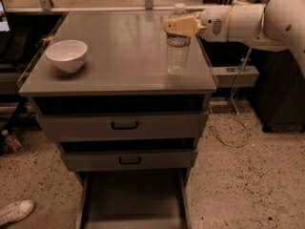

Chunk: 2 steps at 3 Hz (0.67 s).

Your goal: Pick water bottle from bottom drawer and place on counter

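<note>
The water bottle (177,56) stands upright on the counter (119,51), near its right edge. It is clear, with a white cap and a red-banded label. My gripper (181,26) reaches in from the right at the height of the bottle's shoulder, and its yellowish tip overlaps the bottle just above the label. The bottom drawer (136,199) is pulled open below the two handled drawers, and its tray shows nothing inside.
A white bowl (67,55) sits on the counter's left side. The two upper drawers (125,125) are slightly open. A cable (233,128) hangs to the floor right of the cabinet. A white shoe (14,211) lies at the bottom left.
</note>
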Tool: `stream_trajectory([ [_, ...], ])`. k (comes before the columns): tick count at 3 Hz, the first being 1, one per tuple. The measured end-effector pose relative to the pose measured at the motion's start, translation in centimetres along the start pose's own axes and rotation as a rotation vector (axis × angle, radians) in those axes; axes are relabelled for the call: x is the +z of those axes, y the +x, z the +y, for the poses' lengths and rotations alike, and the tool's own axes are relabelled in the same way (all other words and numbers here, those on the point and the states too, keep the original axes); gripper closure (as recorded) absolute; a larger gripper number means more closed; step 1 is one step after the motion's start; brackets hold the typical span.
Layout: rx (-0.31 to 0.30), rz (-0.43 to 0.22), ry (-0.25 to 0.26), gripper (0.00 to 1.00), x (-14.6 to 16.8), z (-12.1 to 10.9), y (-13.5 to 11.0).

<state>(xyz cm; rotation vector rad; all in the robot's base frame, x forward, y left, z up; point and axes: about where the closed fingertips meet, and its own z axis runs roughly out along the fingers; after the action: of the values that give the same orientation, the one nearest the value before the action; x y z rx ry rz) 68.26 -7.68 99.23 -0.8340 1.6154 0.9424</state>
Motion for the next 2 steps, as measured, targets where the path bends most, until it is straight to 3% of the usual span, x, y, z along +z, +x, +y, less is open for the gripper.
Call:
stream_trajectory([
  [2,-0.024,-0.076,0.013,1.00,1.36,-0.75,1.48],
])
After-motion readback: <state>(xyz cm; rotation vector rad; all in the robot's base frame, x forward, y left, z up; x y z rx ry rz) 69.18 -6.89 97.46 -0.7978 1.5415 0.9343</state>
